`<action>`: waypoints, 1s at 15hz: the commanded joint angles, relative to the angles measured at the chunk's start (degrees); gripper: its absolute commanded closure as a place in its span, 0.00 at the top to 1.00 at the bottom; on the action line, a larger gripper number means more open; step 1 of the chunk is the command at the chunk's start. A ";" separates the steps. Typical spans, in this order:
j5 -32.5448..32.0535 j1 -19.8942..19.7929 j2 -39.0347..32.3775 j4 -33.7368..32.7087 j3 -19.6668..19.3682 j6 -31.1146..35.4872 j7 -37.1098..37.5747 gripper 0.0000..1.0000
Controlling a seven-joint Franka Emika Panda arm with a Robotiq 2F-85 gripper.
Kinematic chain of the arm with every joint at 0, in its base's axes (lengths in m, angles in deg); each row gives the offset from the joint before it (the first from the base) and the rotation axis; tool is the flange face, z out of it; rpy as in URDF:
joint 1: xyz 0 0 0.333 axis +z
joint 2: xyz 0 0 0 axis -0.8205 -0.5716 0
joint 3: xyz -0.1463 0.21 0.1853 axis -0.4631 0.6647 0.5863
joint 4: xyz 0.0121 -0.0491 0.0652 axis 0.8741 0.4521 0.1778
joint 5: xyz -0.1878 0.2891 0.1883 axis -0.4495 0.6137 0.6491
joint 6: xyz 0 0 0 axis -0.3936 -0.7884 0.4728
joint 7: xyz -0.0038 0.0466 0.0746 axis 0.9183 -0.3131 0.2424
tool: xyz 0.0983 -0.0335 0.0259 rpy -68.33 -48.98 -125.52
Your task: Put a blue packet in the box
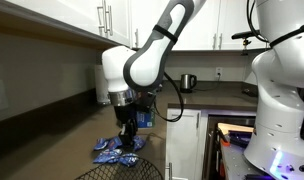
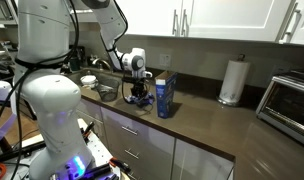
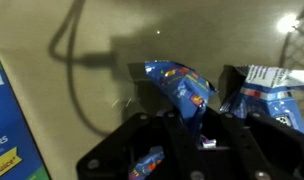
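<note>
My gripper [image 3: 195, 122] is shut on a blue packet [image 3: 178, 86], which hangs crumpled between the fingers just above the dark counter. In both exterior views the gripper [image 1: 128, 130] [image 2: 139, 92] points down over a pile of several more blue packets [image 1: 112, 152]. Another packet [image 3: 268, 96] lies to the right in the wrist view, and one [image 3: 147, 164] shows under the gripper body. The box [image 2: 165, 97], tall and blue, stands upright on the counter right beside the gripper; its edge shows at the left of the wrist view [image 3: 6, 120].
A wire basket [image 1: 117, 172] sits in front of the packets. The blue box is beside the gripper. A paper towel roll [image 2: 230, 82] and a silver toaster oven [image 2: 292, 100] stand further along the counter. Cabinets hang overhead.
</note>
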 commanded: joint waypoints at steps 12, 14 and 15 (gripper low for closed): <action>-4.49 -1.60 24.01 0.51 2.53 -25.24 4.16 0.04; -4.63 -2.36 27.58 -0.02 2.88 -28.16 4.76 0.04; -4.57 -2.88 29.26 -0.29 2.92 -29.15 4.76 0.04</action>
